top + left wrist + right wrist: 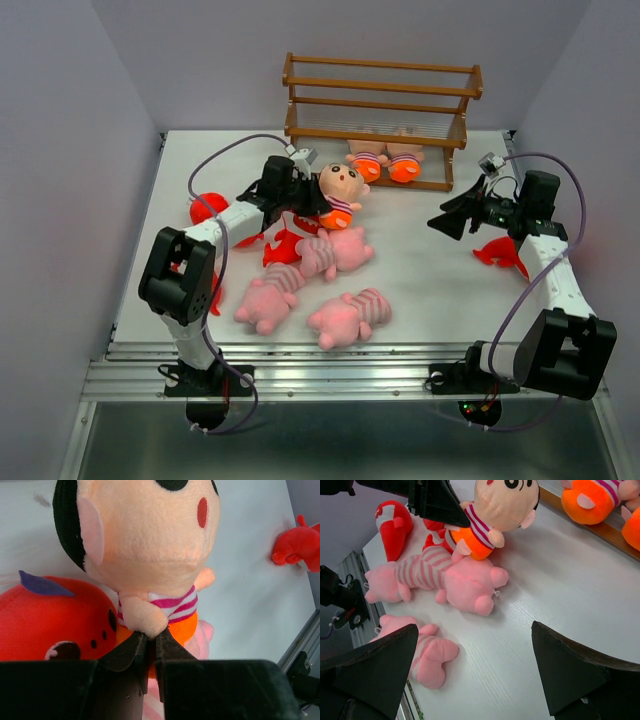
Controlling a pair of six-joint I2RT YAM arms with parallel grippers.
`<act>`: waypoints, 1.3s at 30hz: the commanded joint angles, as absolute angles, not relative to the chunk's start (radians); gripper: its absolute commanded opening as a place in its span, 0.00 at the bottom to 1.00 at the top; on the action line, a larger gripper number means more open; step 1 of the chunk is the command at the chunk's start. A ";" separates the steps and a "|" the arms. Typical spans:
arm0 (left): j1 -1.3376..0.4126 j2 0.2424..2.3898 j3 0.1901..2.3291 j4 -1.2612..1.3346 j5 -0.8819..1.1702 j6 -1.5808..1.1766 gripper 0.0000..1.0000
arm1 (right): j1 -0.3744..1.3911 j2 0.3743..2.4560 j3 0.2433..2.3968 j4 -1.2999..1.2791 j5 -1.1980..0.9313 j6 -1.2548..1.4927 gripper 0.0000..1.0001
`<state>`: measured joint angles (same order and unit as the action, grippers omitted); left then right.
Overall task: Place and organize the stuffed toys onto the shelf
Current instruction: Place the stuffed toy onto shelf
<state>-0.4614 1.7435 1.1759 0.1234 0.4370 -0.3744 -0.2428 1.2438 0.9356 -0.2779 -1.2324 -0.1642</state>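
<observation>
My left gripper [318, 200] [151, 636] is shut on the arm of an orange-footed striped doll [340, 192] [150, 540] and holds it above the toy pile. The doll also shows in the right wrist view [500, 505]. Two more dolls [368, 165] [404, 165] lie on the bottom tier of the brown shelf [380, 100] at the back. Three pink striped animals [335, 250] [268, 300] [348, 315] lie mid-table. Red sharks [503, 255] lie at the left [207, 207], under the held doll [282, 245] [45, 615] and by the right arm. My right gripper [450, 222] [474, 630] is open and empty.
The shelf's upper two tiers hold nothing. White walls close the table at left, right and back. A metal rail [350, 375] runs along the near edge. Bare tabletop [430, 270] lies between the pink animals and the right arm.
</observation>
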 commanded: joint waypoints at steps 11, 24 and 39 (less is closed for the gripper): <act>-0.379 1.890 1.365 0.196 0.575 -0.498 0.00 | -0.247 1.230 0.936 -0.232 -1.239 -0.161 1.00; -0.310 1.907 1.310 0.380 0.686 -0.638 0.00 | -0.247 1.236 0.936 -0.232 -1.244 -0.163 1.00; -0.262 2.023 1.396 0.379 0.689 -0.687 0.00 | -0.247 1.241 0.936 -0.232 -1.241 -0.166 1.00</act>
<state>-0.2729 2.0388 1.3396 0.3332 0.6605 -0.6880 -0.2428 1.2442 0.9340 -0.2760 -1.2327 -0.1604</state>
